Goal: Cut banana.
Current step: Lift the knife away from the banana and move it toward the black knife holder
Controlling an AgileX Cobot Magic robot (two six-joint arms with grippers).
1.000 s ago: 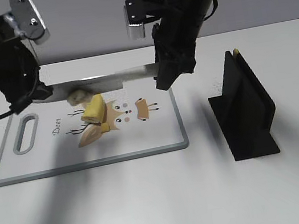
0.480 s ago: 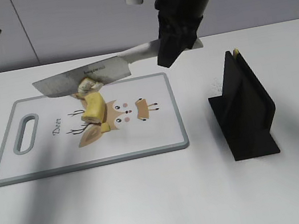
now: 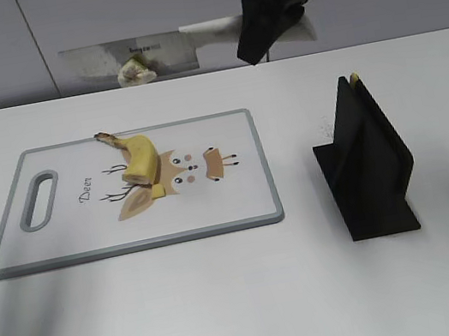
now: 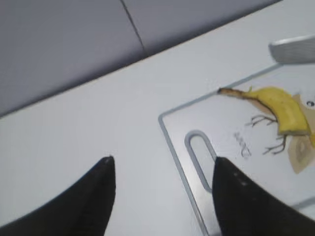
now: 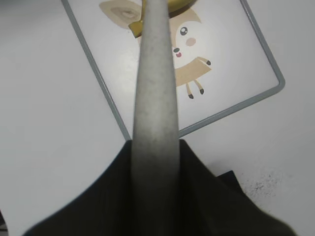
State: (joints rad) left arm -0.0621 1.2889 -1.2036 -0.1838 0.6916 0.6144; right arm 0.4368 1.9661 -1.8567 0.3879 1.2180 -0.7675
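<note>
The white desk (image 3: pixel 231 306) is carrying a grey-rimmed cutting board (image 3: pixel 65 248) printed with a cartoon deer and the word "Deer" beside its handle slot. To the right, well apart from the board, a black knife stand (image 3: pixel 367 164) is sitting upright.

The right gripper (image 3: pixel 267 17) is hanging high above the back of the desk, its jaws clenched on the pale handle of 1 knife (image 3: pixel 152 50). The blade is reaching out level to the left of those jaws, and a small pale chunk (image 3: pixel 136 73) is clinging to its lower edge. Tiny dark lettering is showing on the blade, too small to read. In the right wrist view the knife's handle is filling the middle of the frame and hiding most of what lies under it.

The banana (image 3: pixel 137 155) is lying on the board, well below the right jaws and to their left, under the raised blade and apart from it. It is short, curved and yellow, with a thin dark brown stem pointing toward the board's far left corner and a flat cut end over the deer's ear.

The left gripper (image 4: pixel 162 196) is showing only 2 dark fingertips (image 4: pixel 98 191) in its wrist view, parted wide and holding nothing, with the banana lying ahead and to the right of them. The exterior view is cutting this gripper off entirely.
</note>
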